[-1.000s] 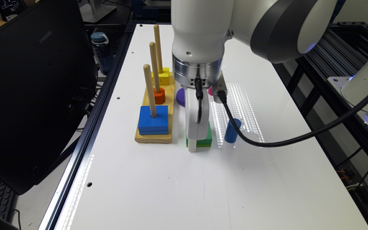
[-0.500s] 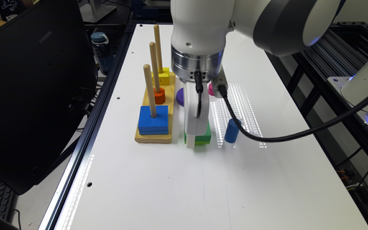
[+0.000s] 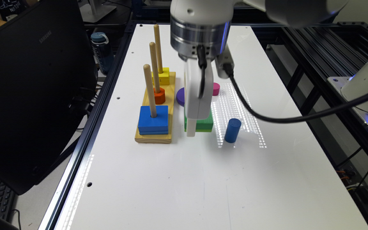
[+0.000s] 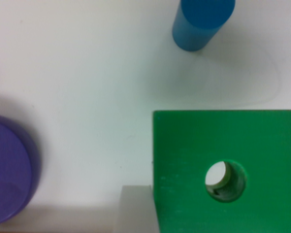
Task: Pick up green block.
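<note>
Green block (image 3: 203, 124) was lifted a bit off worktop (image 3: 177, 179) since prev frame; tool (image 3: 193, 127) prob clamped on it, blue cyl (image 3: 232, 130) at 3 o'clock.

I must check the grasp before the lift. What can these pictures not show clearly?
- Exterior view: the white gripper covers part of the flat square green wooden block.
- Wrist view: the picture's edge cuts off that block; whether the jaws are open or shut cannot be told.
- Wrist view: the round purple disc is cut off.

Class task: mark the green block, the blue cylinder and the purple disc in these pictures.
green block (image 4: 194, 145): wrist view, flat top face beside the round hole.
blue cylinder (image 3: 232, 130): exterior view, upright side wall.
purple disc (image 4: 7, 167): wrist view, flat top face.
</note>
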You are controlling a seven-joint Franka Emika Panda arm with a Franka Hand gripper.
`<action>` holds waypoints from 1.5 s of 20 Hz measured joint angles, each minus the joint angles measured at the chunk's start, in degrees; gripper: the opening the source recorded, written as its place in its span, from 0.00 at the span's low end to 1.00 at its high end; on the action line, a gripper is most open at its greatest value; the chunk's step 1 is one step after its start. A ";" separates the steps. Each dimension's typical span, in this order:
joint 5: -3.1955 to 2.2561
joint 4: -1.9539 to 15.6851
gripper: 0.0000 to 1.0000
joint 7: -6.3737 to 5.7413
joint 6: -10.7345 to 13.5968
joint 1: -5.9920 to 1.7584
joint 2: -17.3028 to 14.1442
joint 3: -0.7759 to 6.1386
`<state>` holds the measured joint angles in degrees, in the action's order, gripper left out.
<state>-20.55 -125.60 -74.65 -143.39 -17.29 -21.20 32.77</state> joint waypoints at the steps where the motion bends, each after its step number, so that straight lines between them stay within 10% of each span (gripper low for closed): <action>1: 0.02 -0.09 0.00 0.07 -0.03 -0.09 -0.02 -0.01; 6: 0.50 -0.11 0.00 0.27 0.38 -0.57 1.00 0.60; 13: 5.63 -0.30 0.00 3.84 3.76 -1.55 5.52 2.01; 22: 6.02 -0.16 0.00 4.25 4.02 -1.88 6.12 2.34; 26: 10.14 0.37 0.00 6.89 7.80 -2.25 10.29 3.14; 30: 10.97 0.23 0.00 7.58 8.25 -2.36 10.80 3.12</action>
<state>-9.59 -125.37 -67.07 -135.14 -19.66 -10.40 35.89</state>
